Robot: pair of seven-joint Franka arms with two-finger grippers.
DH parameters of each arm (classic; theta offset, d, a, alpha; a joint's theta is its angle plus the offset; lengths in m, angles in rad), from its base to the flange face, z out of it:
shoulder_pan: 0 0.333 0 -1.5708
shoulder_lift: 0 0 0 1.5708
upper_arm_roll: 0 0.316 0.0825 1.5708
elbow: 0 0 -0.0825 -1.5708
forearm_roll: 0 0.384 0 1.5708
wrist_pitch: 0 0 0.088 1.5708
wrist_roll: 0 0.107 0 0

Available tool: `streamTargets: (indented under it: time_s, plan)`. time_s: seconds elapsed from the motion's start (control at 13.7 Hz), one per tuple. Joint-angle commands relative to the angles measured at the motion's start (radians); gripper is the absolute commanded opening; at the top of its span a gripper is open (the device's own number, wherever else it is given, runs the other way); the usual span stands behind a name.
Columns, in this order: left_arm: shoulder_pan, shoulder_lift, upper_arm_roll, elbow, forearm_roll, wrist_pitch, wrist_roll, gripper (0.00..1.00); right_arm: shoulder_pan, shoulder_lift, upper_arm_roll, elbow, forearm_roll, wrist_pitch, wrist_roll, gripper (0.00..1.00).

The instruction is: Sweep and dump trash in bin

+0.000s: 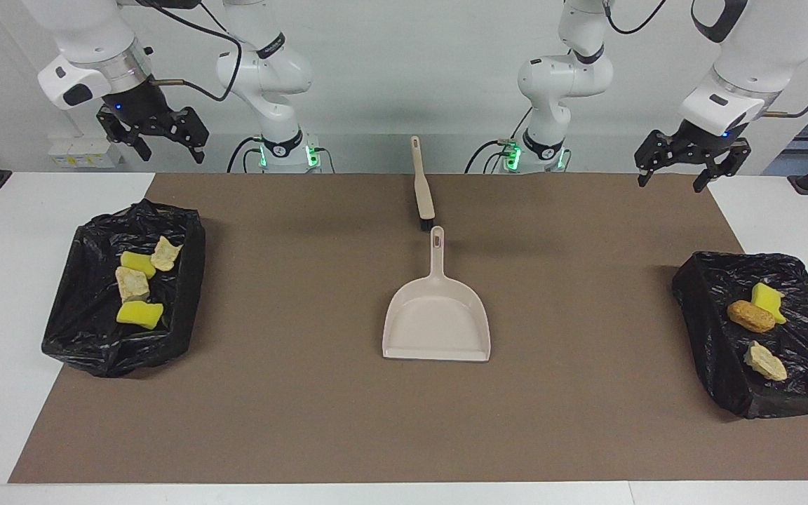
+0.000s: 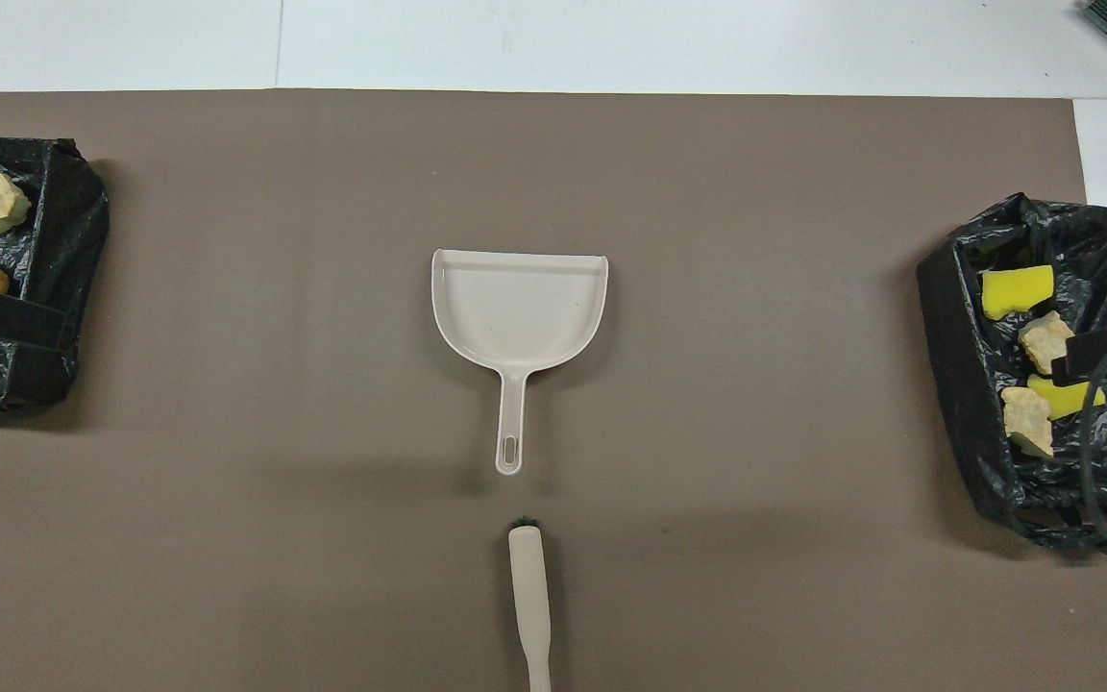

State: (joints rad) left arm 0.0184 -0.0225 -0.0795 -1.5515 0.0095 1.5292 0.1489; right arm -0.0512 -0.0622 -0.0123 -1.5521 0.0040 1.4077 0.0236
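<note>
Yellow wedge (image 1: 769, 297) beside bread chunk (image 1: 750, 316), unseen overhead.

Bright, even overhead light (soft shadows only), sharp throughout.

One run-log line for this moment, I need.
trash: in both bins | dustpan: empty | left end effector: open, raised | right end effector: open, raised

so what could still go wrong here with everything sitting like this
The brush lies almost touching the dustpan handle, so a reach for either could knock the other. The bin liner is loose and crumpled, so it might snag. Both the left gripper and right gripper hang open and empty.
</note>
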Motion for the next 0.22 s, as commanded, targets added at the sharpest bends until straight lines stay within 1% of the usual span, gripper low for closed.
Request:
streamTargets:
  time_s: [0.0,0.15]
  plan:
    - [-0.002,-0.008,-0.002,-0.012,0.015,0.016,-0.022,1.0,-0.012,0.005,0.014,-0.014,-0.009,0.04,0.007,1.0]
    - [-0.002,-0.008,-0.002,-0.012,0.015,0.016,-0.032,1.0,-0.007,0.016,0.014,-0.017,-0.01,0.065,0.007,1.0]
